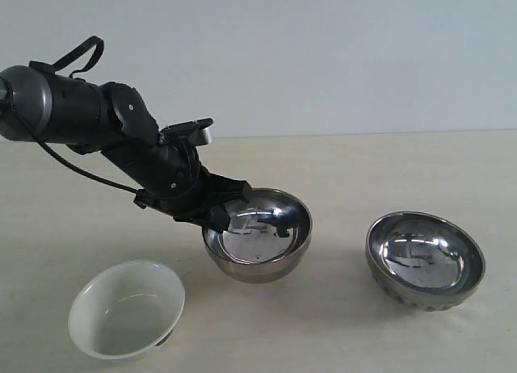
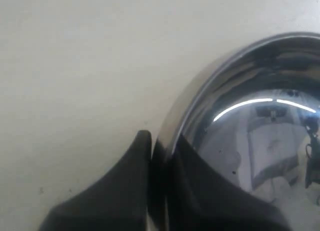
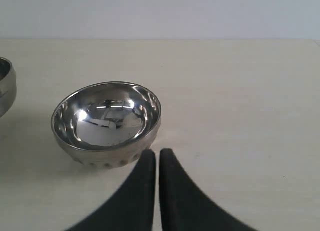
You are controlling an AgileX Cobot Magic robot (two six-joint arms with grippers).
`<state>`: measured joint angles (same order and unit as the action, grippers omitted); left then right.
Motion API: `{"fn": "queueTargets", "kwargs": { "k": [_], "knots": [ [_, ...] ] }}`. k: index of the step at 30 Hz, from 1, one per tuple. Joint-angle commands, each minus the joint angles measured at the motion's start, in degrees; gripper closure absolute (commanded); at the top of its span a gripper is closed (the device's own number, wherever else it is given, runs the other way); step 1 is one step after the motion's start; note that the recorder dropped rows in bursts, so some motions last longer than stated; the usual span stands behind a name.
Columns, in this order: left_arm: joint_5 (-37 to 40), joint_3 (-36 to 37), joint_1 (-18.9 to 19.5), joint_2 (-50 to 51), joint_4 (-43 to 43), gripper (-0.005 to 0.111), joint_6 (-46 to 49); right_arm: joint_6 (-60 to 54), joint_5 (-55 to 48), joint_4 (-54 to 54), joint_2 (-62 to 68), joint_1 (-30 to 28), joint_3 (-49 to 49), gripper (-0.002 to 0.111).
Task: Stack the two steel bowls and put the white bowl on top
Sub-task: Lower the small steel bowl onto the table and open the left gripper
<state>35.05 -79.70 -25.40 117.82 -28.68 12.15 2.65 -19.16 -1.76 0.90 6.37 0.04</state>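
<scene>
The plain steel bowl (image 1: pixel 258 236) sits mid-table, tilted a little, and my left gripper (image 1: pixel 220 215) is shut on its left rim. In the left wrist view the gripper (image 2: pixel 161 143) has one finger outside and one inside the plain bowl's (image 2: pixel 250 121) rim. The dimpled steel bowl (image 1: pixel 425 260) stands upright at the right; in the right wrist view this dimpled bowl (image 3: pixel 107 122) lies just beyond my right gripper (image 3: pixel 158 153), which is shut on nothing. The white bowl (image 1: pixel 127 308) stands upright at the front left.
The table (image 1: pixel 363 163) is pale beige with a plain white wall behind. The left arm's black body (image 1: pixel 97 123) hangs over the table's left side. An edge of the plain bowl (image 3: pixel 6 88) shows at the border of the right wrist view.
</scene>
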Motion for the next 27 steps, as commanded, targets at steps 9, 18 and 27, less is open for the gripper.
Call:
{"fn": "queueTargets", "kwargs": {
  "k": [9,18,27],
  "knots": [
    [0.76,0.14,0.12,-0.36,-1.13,0.103,0.75,-0.04,0.22,-0.41,-0.22,-0.04,-0.04,0.108],
    [-0.54,1.96,0.12,-0.36,-1.98,0.103,1.35,-0.04,0.22,-0.41,-0.22,-0.04,-0.04,0.108],
    [-0.51,2.29,0.12,-0.36,-1.98,0.103,1.58,-0.04,0.22,-0.41,-0.22,-0.04,-0.04,0.108]
  ]
}}
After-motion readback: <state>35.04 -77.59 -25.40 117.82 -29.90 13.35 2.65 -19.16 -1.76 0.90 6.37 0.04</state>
